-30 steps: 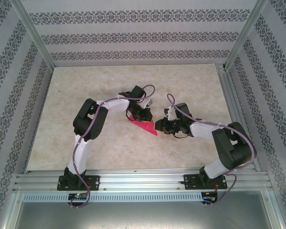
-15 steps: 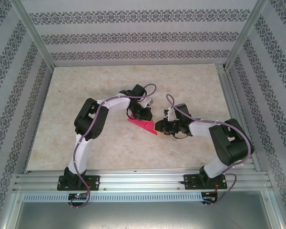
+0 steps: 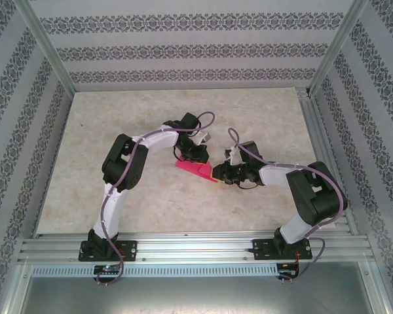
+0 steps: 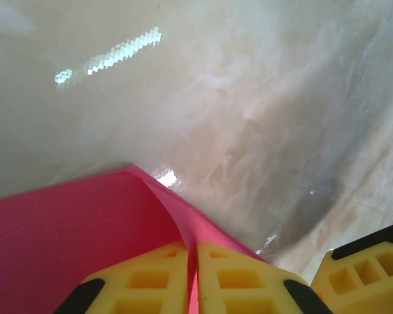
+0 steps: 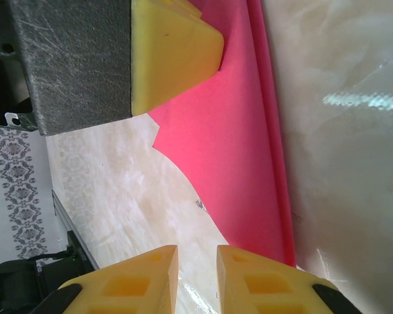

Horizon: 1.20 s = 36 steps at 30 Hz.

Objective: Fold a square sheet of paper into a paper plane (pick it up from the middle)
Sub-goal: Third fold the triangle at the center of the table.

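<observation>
Marble table (image 3: 105,131) | left claw (image 4: 195,278) pinches pink paper (image 4: 65,235) | right claw (image 5: 196,275) narrow, empty, paper's 3 o'clock | advise: tension crease gently

No text, label, brand, number or sign can be read. The pink paper (image 3: 195,169) is plain on the sides that show. The walls (image 3: 183,51) carry bands of a dark ornamental pattern, which are not letters.
</observation>
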Available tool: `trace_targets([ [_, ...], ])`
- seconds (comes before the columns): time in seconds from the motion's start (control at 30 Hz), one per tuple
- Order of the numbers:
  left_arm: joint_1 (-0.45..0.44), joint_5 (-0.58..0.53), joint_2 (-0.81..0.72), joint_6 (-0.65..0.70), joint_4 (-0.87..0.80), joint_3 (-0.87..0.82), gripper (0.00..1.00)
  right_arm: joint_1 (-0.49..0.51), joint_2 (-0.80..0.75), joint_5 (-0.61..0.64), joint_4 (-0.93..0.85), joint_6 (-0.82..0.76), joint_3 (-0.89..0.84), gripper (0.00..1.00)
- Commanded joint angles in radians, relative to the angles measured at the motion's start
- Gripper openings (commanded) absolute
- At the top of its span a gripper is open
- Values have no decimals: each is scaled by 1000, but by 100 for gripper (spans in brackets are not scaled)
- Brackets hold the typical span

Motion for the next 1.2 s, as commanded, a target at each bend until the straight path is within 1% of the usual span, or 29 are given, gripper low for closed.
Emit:
trace_targets([
  [0.0, 10, -7, 33, 35, -35, 19, 13, -8, 11, -15, 3, -11, 32, 23],
  [0.37, 11, -15, 54, 19, -16, 32, 13, -15, 33, -5, -53, -46, 66, 23],
  [0.67, 11, 3, 61, 13, -11, 34, 14, -12, 65, -33, -133, -106, 107, 23],
  [0.8, 10, 12, 65, 9, -8, 34, 14, -6, 75, -2, -225, -162, 143, 23],
  [0.93, 11, 7, 64, 7, -9, 34, 14, -4, 100, 27, -279, -195, 166, 23],
  [1.07, 11, 8, 63, 11, -15, 40, 14, -3, 109, 41, -299, -209, 176, 23],
  [1.17, 11, 6, 66, 13, -18, 43, 14, -3, 101, 84, -329, -222, 185, 22],
])
